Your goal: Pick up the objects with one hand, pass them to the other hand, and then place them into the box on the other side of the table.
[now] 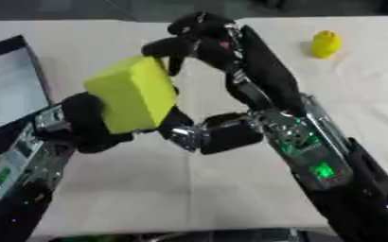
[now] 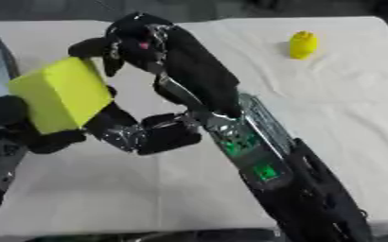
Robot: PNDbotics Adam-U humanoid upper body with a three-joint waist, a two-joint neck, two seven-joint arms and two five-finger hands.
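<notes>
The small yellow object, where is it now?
The small yellow object stands alone on the table, far right side, beyond the right arm.

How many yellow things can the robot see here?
2. A yellow-green block is held up between the left hand and right hand, above the table. A small yellow object sits far right. The arms may hide others.

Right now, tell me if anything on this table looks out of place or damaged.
Nothing stands out. The yellow block is whole, tilted between the left hand and the right hand, above the table. A small yellow object stands alone at the far right. No spill or damage shows.
</notes>
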